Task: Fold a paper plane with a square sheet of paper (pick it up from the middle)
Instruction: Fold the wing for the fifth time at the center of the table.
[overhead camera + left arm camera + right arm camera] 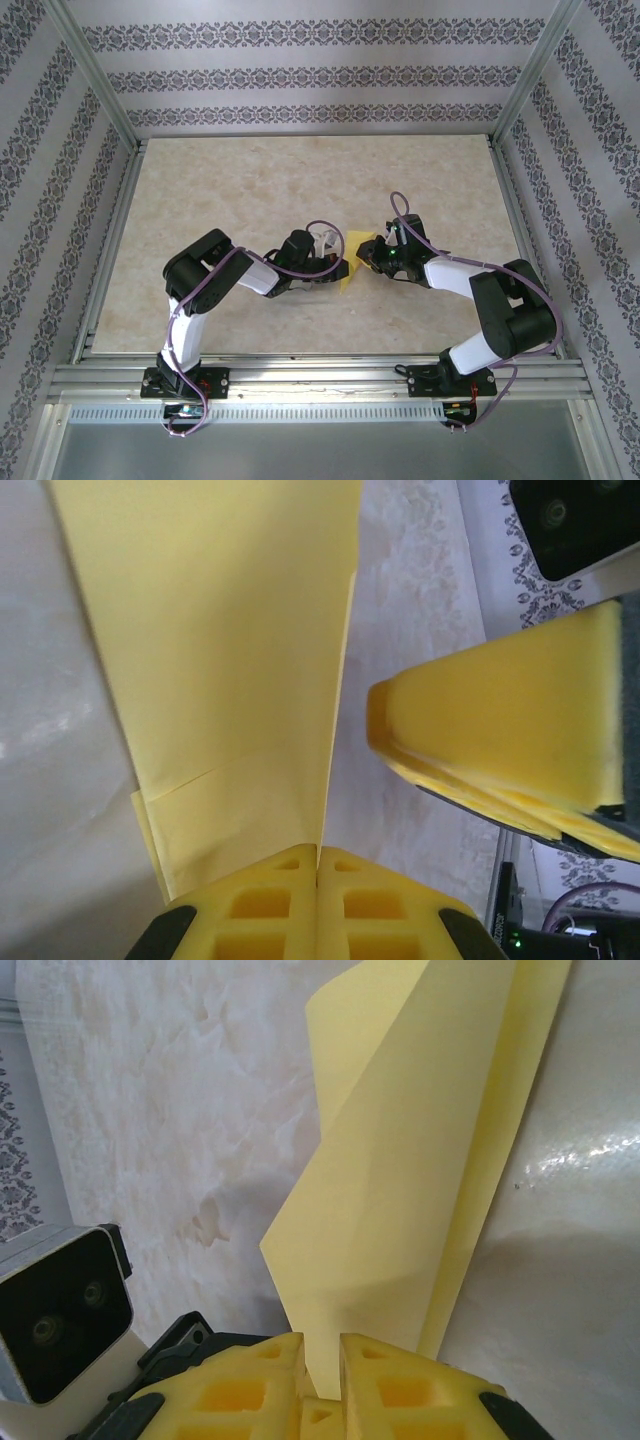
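The yellow sheet of paper [356, 262], folded into a long narrow shape with creases, is held between the two arms at mid-table. My left gripper [320, 855] is shut on one long edge of the paper [220, 660], which runs straight into the seam of its pads. My right gripper [322, 1345] faces it from the other side, its jaws a narrow gap apart, and a flap of the paper [420, 1160] stands in that gap. From above, the left gripper [343, 270] and the right gripper [368, 256] nearly touch.
The marbled beige tabletop [250, 190] is ringed by an aluminium frame [300, 380] and patterned walls. A right finger [500, 730] sits close beside the left gripper. The left arm's wrist camera [60, 1310] is just left of the right gripper.
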Controlling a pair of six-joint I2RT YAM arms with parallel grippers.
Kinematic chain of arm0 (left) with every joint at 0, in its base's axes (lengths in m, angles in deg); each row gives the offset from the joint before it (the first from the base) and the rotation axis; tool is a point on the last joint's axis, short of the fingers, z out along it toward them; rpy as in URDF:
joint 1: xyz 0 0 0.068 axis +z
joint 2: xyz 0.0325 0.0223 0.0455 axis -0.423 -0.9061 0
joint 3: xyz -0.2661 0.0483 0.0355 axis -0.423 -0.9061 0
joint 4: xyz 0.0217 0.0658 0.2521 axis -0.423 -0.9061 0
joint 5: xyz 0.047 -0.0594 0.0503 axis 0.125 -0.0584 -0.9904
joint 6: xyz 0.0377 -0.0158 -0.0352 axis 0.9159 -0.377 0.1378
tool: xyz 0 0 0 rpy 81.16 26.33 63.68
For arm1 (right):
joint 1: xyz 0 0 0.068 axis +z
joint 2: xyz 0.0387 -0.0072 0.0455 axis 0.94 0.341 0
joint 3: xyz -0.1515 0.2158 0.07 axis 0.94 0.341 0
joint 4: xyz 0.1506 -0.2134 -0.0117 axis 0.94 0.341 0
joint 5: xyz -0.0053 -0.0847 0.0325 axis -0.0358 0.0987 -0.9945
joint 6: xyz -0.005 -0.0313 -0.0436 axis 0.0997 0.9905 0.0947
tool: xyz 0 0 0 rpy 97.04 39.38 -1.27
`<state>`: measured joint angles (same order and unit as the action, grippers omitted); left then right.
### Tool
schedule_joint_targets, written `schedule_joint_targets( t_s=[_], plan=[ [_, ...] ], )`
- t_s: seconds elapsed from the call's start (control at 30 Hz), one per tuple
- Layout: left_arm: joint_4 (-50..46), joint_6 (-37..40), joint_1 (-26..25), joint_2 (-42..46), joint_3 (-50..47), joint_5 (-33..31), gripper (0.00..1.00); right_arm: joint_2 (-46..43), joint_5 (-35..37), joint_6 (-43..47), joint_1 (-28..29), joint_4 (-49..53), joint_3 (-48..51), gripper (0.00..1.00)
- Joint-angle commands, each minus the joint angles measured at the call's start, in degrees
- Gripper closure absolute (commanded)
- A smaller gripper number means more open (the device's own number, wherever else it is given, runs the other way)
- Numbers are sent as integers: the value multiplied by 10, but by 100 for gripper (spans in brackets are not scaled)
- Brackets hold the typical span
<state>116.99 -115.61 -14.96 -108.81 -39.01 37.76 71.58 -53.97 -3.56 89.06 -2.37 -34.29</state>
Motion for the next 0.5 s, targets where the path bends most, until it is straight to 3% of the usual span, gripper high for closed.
schedule_joint_targets(
  t_s=[0.0, 0.47],
  plan=[
    [46, -27, 7, -5, -17, -5, 100, 9, 1, 12, -2, -12, -4, 82],
    [43, -40, 12, -1, -31, -19, 100, 33, -26, 12, -8, -39, -27, 82]
  ],
)
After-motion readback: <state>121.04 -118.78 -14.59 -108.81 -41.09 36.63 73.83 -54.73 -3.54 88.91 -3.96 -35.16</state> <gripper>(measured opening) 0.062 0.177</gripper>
